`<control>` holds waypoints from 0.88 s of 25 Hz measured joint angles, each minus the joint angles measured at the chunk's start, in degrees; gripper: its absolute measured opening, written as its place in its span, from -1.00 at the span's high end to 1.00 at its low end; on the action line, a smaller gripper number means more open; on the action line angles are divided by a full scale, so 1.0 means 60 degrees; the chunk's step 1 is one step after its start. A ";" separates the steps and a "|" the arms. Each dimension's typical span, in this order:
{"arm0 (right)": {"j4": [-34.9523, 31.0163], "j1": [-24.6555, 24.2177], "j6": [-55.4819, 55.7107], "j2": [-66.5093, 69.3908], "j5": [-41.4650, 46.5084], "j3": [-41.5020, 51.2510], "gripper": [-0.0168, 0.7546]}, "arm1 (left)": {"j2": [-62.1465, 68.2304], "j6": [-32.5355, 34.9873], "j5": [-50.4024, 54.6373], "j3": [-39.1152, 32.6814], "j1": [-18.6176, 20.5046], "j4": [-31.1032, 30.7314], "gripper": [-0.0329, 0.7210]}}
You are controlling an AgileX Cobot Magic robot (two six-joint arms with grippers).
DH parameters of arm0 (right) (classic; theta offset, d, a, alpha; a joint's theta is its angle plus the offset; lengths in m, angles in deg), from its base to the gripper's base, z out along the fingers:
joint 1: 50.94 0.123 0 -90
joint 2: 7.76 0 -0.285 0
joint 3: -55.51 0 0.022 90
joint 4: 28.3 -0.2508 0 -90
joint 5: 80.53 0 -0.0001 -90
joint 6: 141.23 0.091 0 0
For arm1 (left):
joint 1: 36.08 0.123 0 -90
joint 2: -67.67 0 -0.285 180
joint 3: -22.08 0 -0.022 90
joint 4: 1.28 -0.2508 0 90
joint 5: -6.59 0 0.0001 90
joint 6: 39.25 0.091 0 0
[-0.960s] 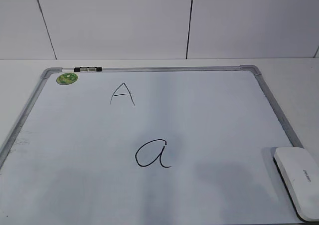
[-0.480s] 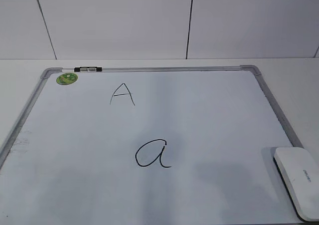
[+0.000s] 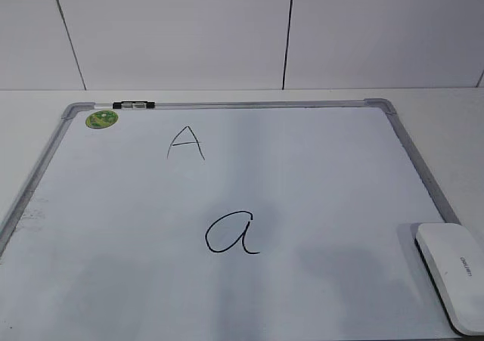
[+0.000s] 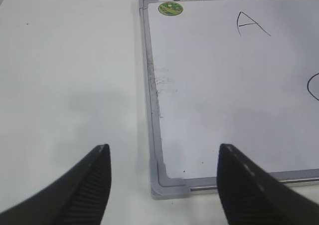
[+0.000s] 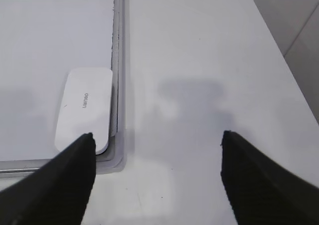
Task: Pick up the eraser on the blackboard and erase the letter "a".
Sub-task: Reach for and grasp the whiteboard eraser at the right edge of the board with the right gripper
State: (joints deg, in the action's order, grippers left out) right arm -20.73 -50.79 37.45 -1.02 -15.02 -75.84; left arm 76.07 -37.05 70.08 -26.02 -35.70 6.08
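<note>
Lying flat, eraser (image 3: pixel 451 275) long axis parallels blackboard (image 3: pixel 412 156) right frame.

eraser (image 3: pixel 451 274): smooth white plastic | blackboard (image 3: pixel 318 175): glossy, grey metal frame

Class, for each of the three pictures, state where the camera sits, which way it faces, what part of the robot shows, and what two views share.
Exterior view: in front, slanting down on the blackboard, the letter "a" and the eraser; no robot part shows.
Left wrist view: above the board's near left corner; open left tool.
Right wrist view: above the near right corner; open right tool.
Shared: eraser in the exterior and right wrist views.
</note>
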 joint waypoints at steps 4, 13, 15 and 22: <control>0.0015 0.0000 0.0000 0.0000 0.0000 0.0000 -0.58 | 0.0000 0.0000 0.0000 0.0000 0.0000 0.0000 -0.40; -0.0772 0.0000 0.0000 0.0047 -0.0015 -0.0278 -0.58 | 0.0000 0.0000 0.0000 0.0000 0.0000 0.0000 -0.41; -0.0808 0.0000 0.0000 0.0309 -0.0207 -0.0520 -0.58 | 0.0000 0.0000 0.0000 0.0000 0.0000 0.0000 -0.41; -0.0828 0.0000 0.0000 0.1921 -0.1677 -0.1197 -0.58 | 0.0000 0.0000 0.0000 0.0000 0.0000 0.0000 -0.41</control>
State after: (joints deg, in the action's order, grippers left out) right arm -25.70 -50.79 37.45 10.50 -25.09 -83.03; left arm 76.07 -37.05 70.08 -26.02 -35.70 6.08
